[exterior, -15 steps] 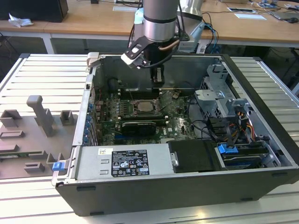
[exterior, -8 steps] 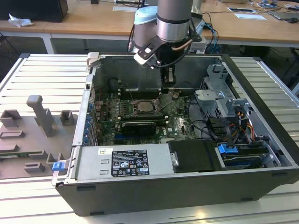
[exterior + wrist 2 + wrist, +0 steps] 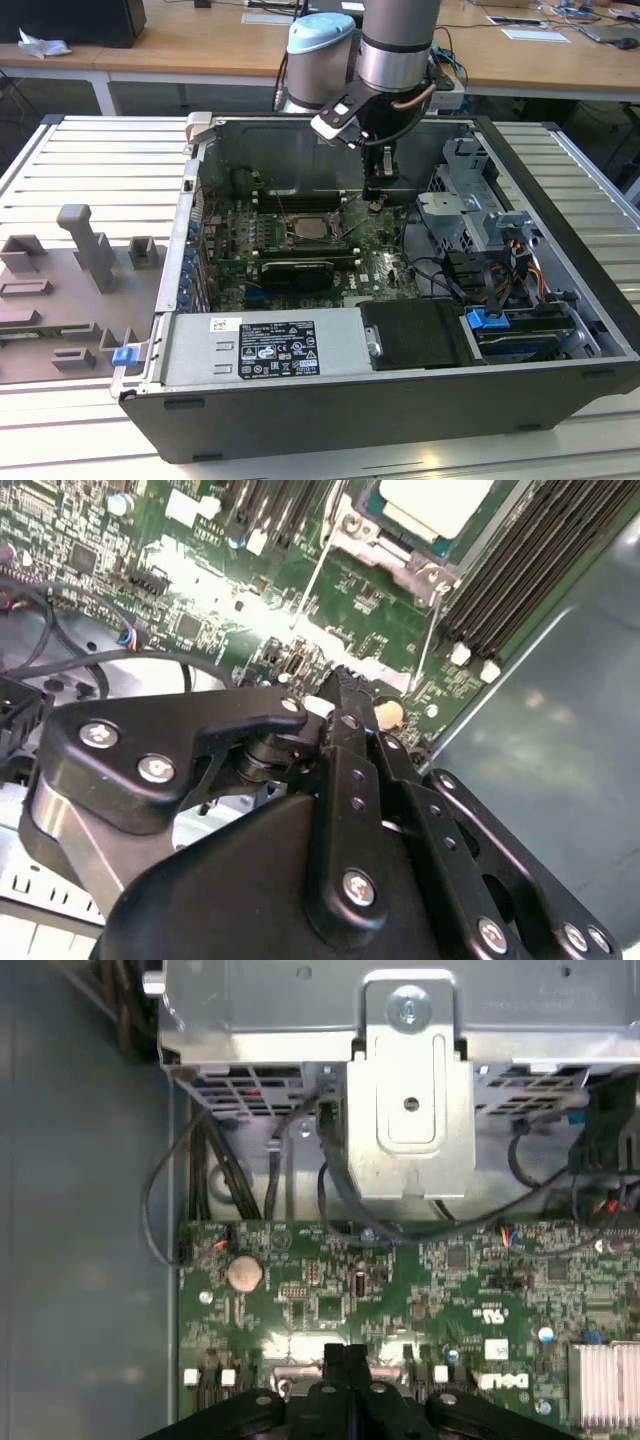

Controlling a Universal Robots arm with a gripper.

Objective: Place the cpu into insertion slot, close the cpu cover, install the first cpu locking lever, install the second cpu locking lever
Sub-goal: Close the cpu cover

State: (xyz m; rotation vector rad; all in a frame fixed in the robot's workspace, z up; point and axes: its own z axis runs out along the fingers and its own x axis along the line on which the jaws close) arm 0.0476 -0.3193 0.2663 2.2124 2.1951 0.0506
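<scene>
While the cpu (image 3: 437, 500) lies in the insertion slot (image 3: 392, 552), gripper (image 3: 378, 202) low over the green motherboard (image 3: 400, 1290), claw pressed together, near the round coin battery (image 3: 245, 1273)

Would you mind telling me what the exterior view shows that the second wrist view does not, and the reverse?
The exterior view adds the open computer case, its power supply and grey fixture blocks on the exterior view's left. The second wrist view adds screw heads on the black linkage of the hand. Both share the hand low over the green board and the cpu lying in the insertion slot.
</scene>
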